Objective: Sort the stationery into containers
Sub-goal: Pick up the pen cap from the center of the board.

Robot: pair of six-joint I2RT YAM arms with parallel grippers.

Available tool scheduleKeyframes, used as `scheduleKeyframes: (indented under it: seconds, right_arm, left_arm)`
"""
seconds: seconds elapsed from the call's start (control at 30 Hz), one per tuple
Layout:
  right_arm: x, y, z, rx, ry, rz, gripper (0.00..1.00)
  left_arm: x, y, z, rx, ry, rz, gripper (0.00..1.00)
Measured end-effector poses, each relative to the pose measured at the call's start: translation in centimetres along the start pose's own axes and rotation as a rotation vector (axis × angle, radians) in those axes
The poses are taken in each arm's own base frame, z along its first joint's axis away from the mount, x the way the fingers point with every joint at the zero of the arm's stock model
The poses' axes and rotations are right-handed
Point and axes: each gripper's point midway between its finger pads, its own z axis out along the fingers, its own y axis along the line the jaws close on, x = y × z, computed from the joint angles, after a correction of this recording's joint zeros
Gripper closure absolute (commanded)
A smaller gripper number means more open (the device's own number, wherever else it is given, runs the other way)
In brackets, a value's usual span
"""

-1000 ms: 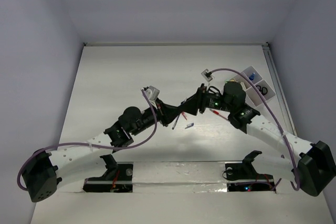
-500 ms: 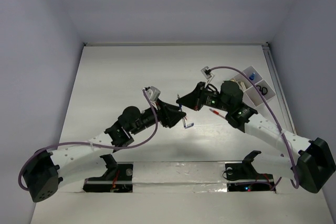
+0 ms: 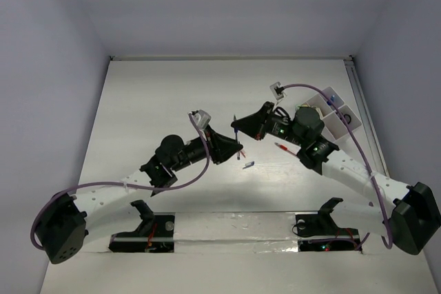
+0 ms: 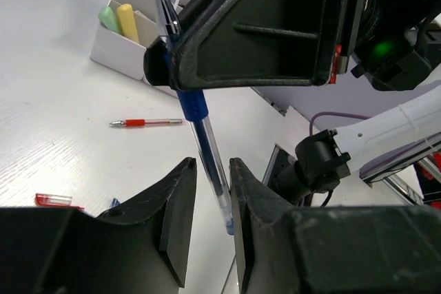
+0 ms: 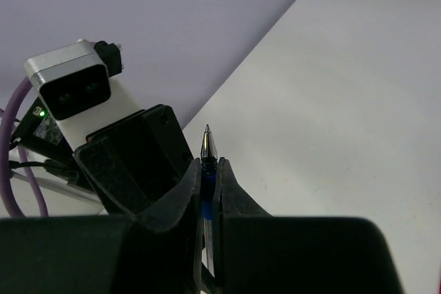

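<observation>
Handover of the blue-white pen [image 4: 207, 139] looks all but done. A second ago the two claws were nosed tightly together high over the surface; in the overhead view the right claw [image 5: 209, 170] has since drawn up and away from the left claw [image 4: 212, 164], so a little gap shows between them. The right claw is pressed onto the pen at its blue grip, with the tip poking out past its fingers. The left claw is spread, with the pen's lower barrel hanging loosely between its fingers [image 4: 180, 211] rather than pinched. So the pen appears to belong to the right claw now, and the likely next move is the left claw closing on it; the white organiser tray [image 4: 124, 53] stands behind the right claw and already holds a green and a yellow item. A red pen [image 4: 148, 122] lies on the surface beneath the right claw, and a small red bit [image 4: 54, 200] rests just left of the left claw, both not yet sorted.
</observation>
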Motion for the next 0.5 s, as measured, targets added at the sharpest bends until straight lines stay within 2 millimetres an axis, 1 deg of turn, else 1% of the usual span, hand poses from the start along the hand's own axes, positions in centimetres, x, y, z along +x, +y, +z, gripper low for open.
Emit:
scheduleKeyframes:
  seconds: [0.13, 0.2, 0.27, 0.33, 0.43, 0.47, 0.5]
  right_arm:
    - [0.02, 0.67, 0.14, -0.023, -0.004, -0.001, 1.0]
    - [0.07, 0.9, 0.19, -0.031, -0.006, -0.003, 1.0]
    - [0.21, 0.85, 0.17, -0.033, -0.008, -0.004, 1.0]
    - [0.28, 0.74, 0.13, -0.032, -0.011, -0.002, 1.0]
    - [0.11, 0.74, 0.0, -0.032, -0.023, -0.024, 0.99]
    - [0.08, 0.72, -0.03, -0.03, -0.023, -0.029, 0.88]
    - [0.08, 0.71, -0.14, -0.026, -0.023, -0.033, 0.59]
  left_arm:
    - [-0.36, -0.08, 0.13, 0.027, -0.007, -0.015, 0.78]
    - [-0.32, -0.24, 0.17, 0.044, -0.003, -0.024, 0.84]
    - [-0.27, -0.43, 0.2, 0.062, 0.002, -0.029, 0.85]
    - [-0.08, -0.41, 0.23, 0.07, 0.012, -0.039, 0.99]
    - [0.1, -0.05, 0.16, 0.063, 0.014, -0.06, 1.0]
    - [0.15, -0.1, 0.06, 0.068, 0.012, -0.059, 1.0]
    - [0.17, -0.14, -0.06, 0.07, 0.01, -0.058, 1.0]
